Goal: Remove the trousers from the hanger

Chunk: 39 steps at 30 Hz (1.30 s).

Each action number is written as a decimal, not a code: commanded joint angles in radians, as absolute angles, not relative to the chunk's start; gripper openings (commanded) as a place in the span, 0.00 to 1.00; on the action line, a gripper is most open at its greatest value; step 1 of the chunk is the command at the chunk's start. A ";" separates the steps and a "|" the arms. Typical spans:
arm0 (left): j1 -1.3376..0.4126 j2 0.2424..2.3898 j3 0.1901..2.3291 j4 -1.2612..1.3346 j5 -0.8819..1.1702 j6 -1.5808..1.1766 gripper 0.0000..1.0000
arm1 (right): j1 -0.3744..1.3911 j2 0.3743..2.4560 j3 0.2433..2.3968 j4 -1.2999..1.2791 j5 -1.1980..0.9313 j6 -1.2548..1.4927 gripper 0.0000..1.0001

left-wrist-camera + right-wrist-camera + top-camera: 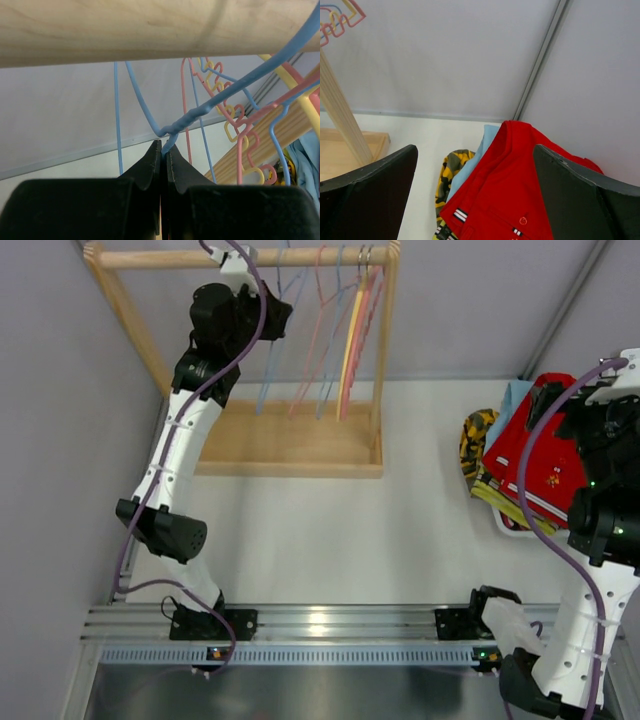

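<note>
The trousers lie in a pile at the right of the table. The red pair (540, 465) is on top, over the light blue pair (512, 398) and the yellow-green pair (497, 500). My right gripper (475, 150) is open and empty, hovering high above the red pair (520, 195) and the light blue pair (472, 167). My left gripper (164, 148) is shut on the twisted neck of a bare blue wire hanger (172, 127), just under the wooden rail (150, 30). In the top view this gripper (268, 312) is near the rail's middle.
The wooden rack (290, 445) stands at the back left and carries several bare blue, pink and yellow hangers (350, 340). A yellow-and-black patterned cloth (474, 440) lies against the pile's left side and shows in the right wrist view (447, 175). Grey walls close in behind.
</note>
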<state>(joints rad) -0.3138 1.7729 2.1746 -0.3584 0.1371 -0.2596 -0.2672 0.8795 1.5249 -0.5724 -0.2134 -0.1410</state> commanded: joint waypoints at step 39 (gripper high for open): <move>-0.469 1.688 2.097 -0.275 0.011 -0.149 0.38 | -0.282 0.838 1.443 -0.561 -0.256 -0.091 0.99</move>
<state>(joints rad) -0.4656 1.7935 2.1139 -0.3176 0.0273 -0.1669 -0.2672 0.8505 1.4460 -0.5941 -0.2382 -0.1047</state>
